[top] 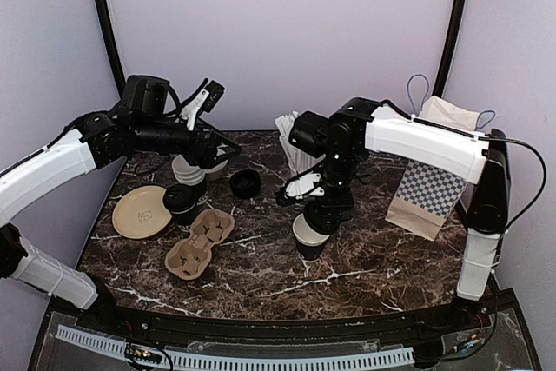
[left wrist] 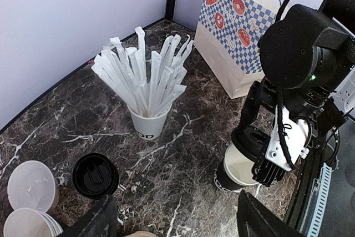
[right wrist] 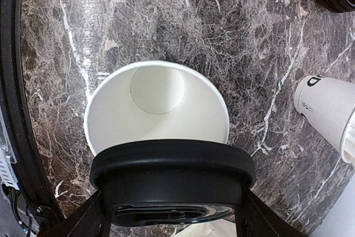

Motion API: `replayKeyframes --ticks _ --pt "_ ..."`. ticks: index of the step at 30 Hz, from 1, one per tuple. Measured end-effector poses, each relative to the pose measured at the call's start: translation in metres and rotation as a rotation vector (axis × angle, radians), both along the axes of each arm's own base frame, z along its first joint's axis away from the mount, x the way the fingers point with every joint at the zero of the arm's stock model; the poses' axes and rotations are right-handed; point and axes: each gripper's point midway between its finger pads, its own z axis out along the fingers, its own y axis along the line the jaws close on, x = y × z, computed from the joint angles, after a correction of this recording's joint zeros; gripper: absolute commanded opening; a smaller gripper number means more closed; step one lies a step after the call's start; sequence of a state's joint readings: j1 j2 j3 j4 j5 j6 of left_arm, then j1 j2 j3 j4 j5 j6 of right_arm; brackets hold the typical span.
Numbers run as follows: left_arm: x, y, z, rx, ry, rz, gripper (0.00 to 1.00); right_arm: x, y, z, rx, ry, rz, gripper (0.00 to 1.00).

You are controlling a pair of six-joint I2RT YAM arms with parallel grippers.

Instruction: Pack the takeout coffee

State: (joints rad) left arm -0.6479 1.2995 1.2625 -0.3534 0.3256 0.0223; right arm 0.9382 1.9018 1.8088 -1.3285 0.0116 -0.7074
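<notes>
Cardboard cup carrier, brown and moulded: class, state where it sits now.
In the top external view, the brown cardboard cup carrier lies left of centre on the dark marble table, right of the round tan plate.

The black paper cup (right wrist: 157, 116) stands upright, uncapped, white inside, black lid (right wrist: 172, 163) over its rim.

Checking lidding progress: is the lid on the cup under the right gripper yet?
Off. The cup is open, white inside showing; the right gripper holds the black lid over its rim.
</notes>
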Motion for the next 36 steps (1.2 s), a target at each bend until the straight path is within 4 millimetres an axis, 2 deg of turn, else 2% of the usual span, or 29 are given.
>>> replayKeyframes --ticks 10,26,36 --pt "0.001 -0.001 -0.003 0.004 0.008 -0.004 0.76 0.002 0.01 0.016 0.035 -0.028 0.023 0.77" --pt "0.0 -0.002 -0.005 0.005 0.012 -0.006 0.76 0.001 0.013 -0.007 -0.025 0.0 0.034 0.84" --pt "0.0 -0.001 -0.007 0.008 0.015 -0.006 0.76 -0.002 0.015 -0.008 -0.027 0.005 0.042 0.85"
